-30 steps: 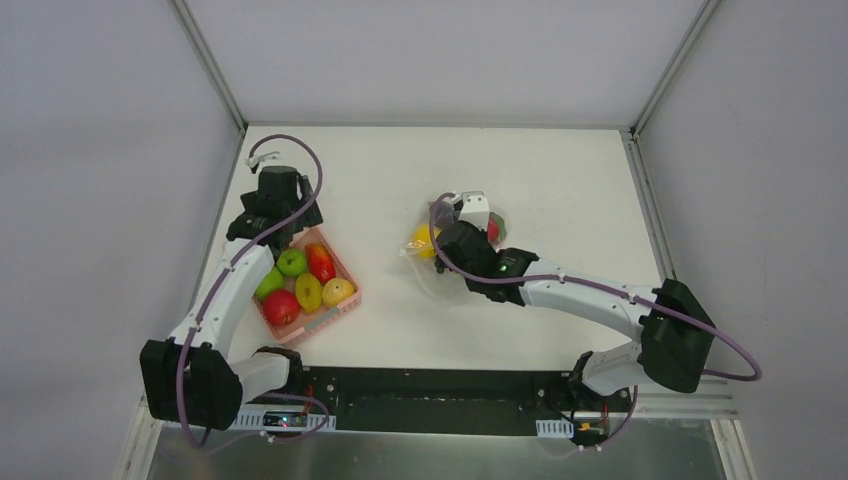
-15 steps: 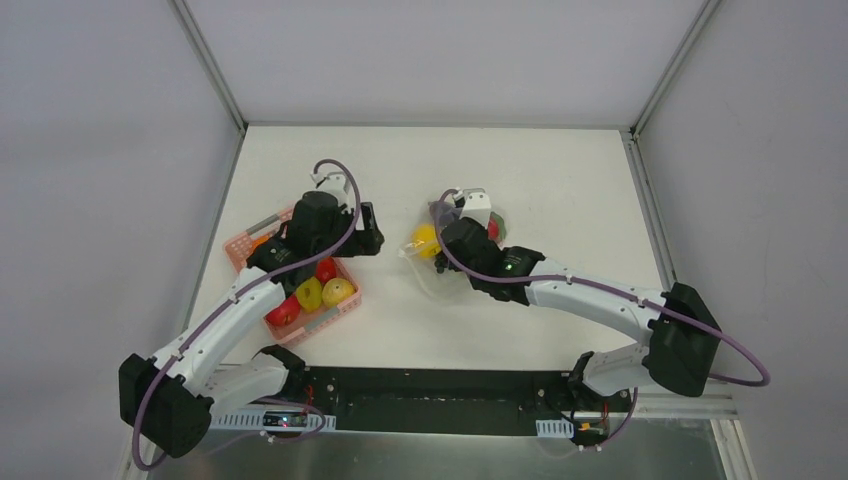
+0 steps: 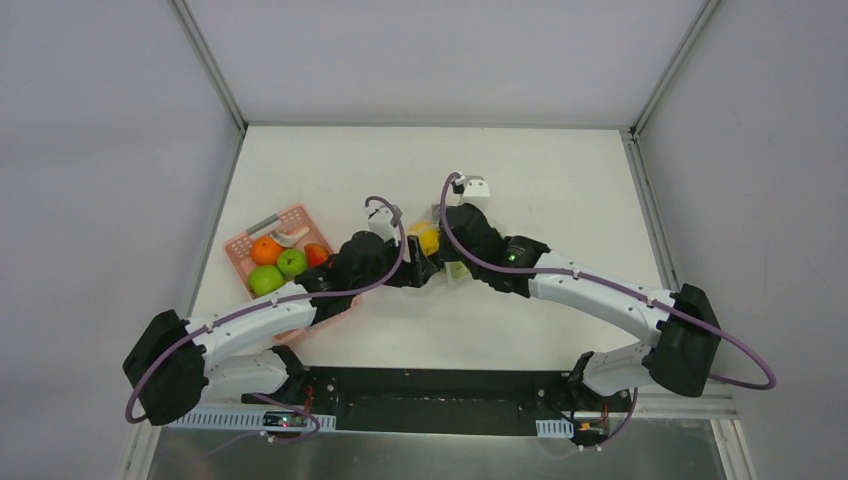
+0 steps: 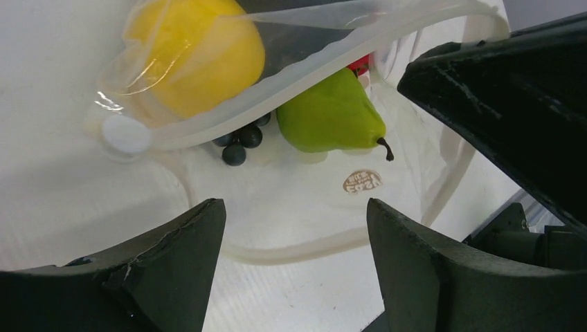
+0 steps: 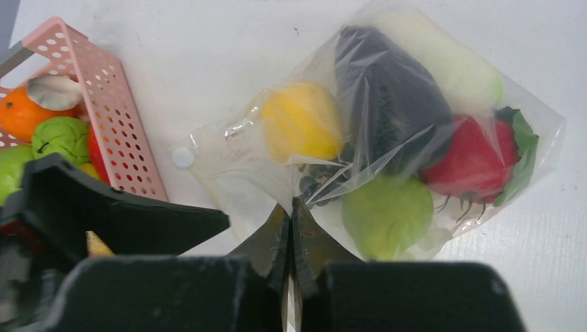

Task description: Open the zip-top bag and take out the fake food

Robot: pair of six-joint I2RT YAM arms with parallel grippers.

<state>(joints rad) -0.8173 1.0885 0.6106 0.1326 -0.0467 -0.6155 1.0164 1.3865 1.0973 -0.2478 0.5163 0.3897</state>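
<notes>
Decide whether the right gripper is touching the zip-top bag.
Touching. The right wrist view shows the right gripper shut, pinching the clear film of the zip-top bag.

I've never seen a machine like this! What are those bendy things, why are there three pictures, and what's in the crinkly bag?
The bendy things are robot arms, a left arm and a right arm, bolted to a white table. Each ends in two black fingers called a gripper. The big picture comes from a camera high above. The other two come from little cameras on the wrists, looking at the fingers up close. On the table are a pink basket of fruit and a clear zip-top bag. Inside it are a yellow fruit, a red tomato, a dark eggplant and a green pear. The right gripper is shut and seems to pinch the bag's edge. The left gripper is open in front of the bag, holding nothing.
</notes>
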